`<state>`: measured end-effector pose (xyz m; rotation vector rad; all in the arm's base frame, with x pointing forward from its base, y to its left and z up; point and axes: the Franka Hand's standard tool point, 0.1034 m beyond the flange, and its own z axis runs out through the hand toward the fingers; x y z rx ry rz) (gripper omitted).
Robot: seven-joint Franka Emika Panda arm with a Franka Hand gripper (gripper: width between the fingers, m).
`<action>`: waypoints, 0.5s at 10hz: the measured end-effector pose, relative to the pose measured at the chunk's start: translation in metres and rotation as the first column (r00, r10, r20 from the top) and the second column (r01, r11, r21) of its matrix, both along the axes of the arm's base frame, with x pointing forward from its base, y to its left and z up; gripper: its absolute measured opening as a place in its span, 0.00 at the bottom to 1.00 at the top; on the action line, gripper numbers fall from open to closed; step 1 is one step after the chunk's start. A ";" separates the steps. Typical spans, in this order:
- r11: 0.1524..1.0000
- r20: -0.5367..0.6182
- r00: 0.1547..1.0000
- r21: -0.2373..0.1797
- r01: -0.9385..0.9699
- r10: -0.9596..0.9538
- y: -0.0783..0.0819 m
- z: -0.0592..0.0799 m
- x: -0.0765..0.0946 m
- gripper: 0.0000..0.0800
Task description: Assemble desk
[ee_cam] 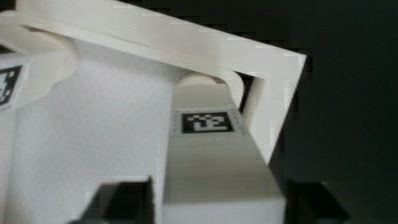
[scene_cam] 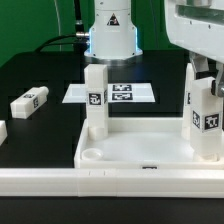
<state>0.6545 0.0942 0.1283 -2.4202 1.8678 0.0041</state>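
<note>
1. My gripper (scene_cam: 204, 88) squeezes the held leg (scene_cam: 208, 125), which stands upright.
2. In the exterior view, it is at the tabletop's (scene_cam: 120, 180) 4 o'clock corner.
3. The second leg (scene_cam: 95, 98) stands at the 10 o'clock corner.
4. The loose leg (scene_cam: 30, 102) lies on the black table (scene_cam: 45, 75), at 9 o'clock.

Looked in the exterior view from low and close by the front rim of the tabletop (scene_cam: 60, 180), across the black counter (scene_cam: 40, 72), toward the robot base (scene_cam: 110, 40) at the back. Looked in the wrist view from very near, straight down past the fingers (ee_cam: 125, 205) of the pincer (ee_cam: 214, 205). Caught in both views the same tagged leg (scene_cam: 207, 120) (ee_cam: 210, 150) on the exterior view's right, plus some white tabletop around it.
</note>
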 end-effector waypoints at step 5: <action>0.926 -0.002 0.926 -0.025 -0.377 0.377 0.003 -0.001 0.001 0.81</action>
